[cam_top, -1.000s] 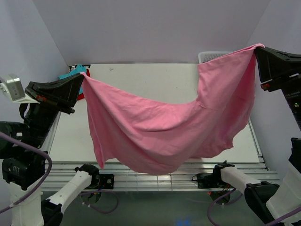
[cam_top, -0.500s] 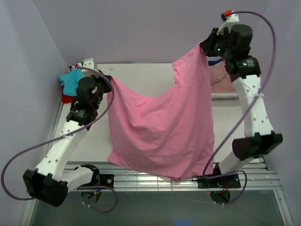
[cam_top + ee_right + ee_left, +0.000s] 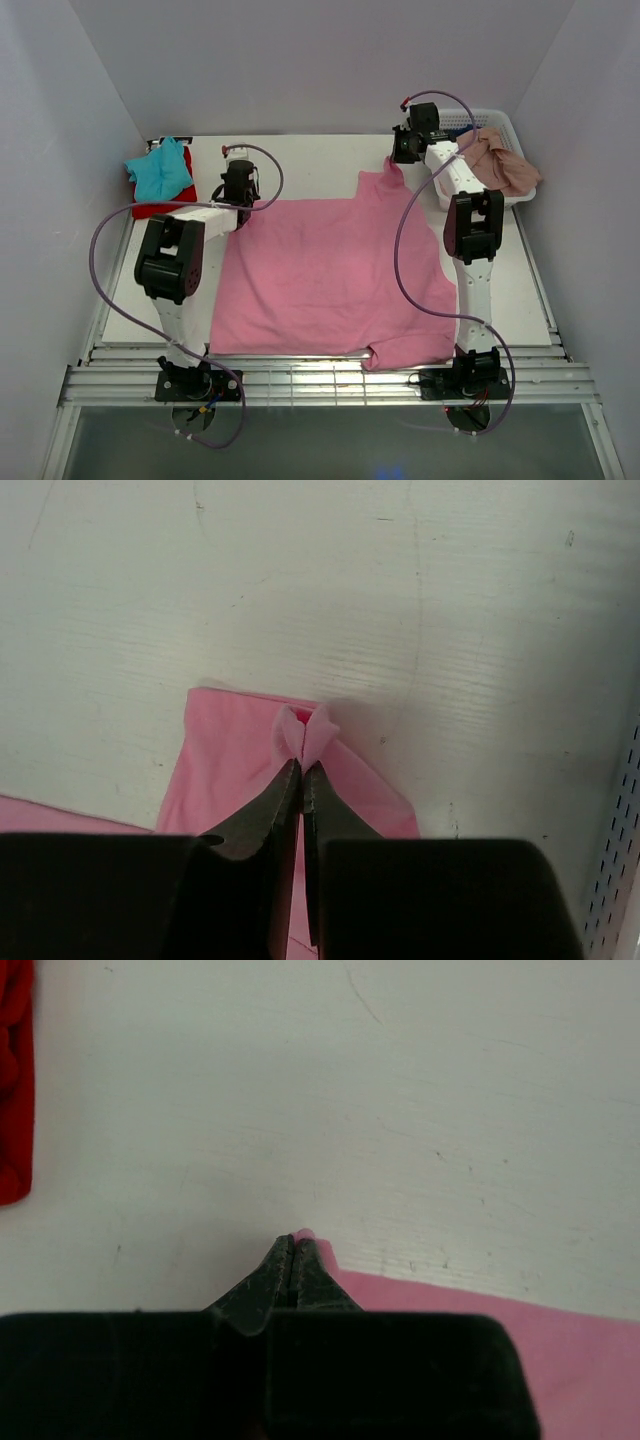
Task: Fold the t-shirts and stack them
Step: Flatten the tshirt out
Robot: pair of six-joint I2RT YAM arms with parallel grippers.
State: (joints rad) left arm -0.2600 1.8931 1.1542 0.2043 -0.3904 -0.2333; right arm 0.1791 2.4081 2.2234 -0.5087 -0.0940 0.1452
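Flat on surface (image 3: 300,160): pink shirt (image 3: 330,270), far corners pinched.
Left pincer (image 3: 294,1247) closed, just a pink sliver showing at its tips; right pincer (image 3: 302,768) closed on a corner fold; both arms reach far, low.

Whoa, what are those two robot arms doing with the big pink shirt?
Two robot arms hold a bright pink cloth t-shirt spread on the white table, ready for folding. The left gripper is pinched shut on one far corner, the right gripper on the other. A teal t-shirt lies on a red t-shirt at the far left, and a dusty salmon-pink t-shirt sits in the white plastic lattice basket.
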